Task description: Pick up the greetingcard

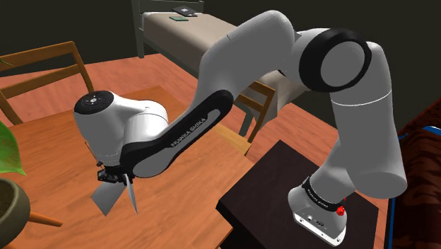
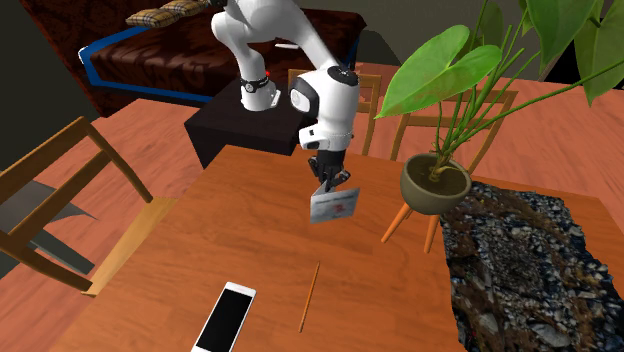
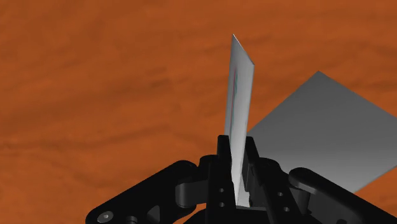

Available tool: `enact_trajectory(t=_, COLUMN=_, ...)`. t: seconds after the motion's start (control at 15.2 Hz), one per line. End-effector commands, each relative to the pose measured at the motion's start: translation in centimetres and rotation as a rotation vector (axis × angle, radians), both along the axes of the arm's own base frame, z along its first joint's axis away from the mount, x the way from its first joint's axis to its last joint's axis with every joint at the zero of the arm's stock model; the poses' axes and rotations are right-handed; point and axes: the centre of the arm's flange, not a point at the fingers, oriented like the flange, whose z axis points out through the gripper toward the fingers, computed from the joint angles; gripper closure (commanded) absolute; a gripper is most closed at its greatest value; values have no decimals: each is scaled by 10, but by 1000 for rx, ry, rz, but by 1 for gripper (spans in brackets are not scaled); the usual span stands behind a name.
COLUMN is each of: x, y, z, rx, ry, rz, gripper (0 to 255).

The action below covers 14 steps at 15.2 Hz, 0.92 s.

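- Greetingcard (image 2: 333, 207) hangs clear above the wooden table (image 2: 190, 260), one leaf pinched between my fingers (image 3: 224, 162), so the pick looks essentially done.
- What's left, as I judge it: hold firm, perhaps raise it higher.
- The card's other leaf flares away grey beside my gripper (image 3: 236, 153).
- Its print is a reddish smear I can't read.
- How deep my grip reaches is hidden by the fingers themselves.

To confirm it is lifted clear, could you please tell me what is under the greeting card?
Under the greeting card, clasped in the gripper, the wrist view shows wooden table. The card's spread grey flap covers one patch of it.
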Motion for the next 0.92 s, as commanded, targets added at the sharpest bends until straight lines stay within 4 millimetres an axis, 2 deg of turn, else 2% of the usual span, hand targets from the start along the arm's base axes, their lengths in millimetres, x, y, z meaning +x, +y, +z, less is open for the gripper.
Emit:
enact_trajectory(t=0.0, x=-1, y=-1, z=9, rx=-1, ry=1, rz=0, gripper=255)
enact_trajectory(t=0.73, x=-1, y=-1, z=67, rx=-1, ry=1, rz=0, gripper=255)
enact_trajectory(t=0.86, x=-1, y=-1, z=68, rx=-1, ry=1, rz=0, gripper=255)
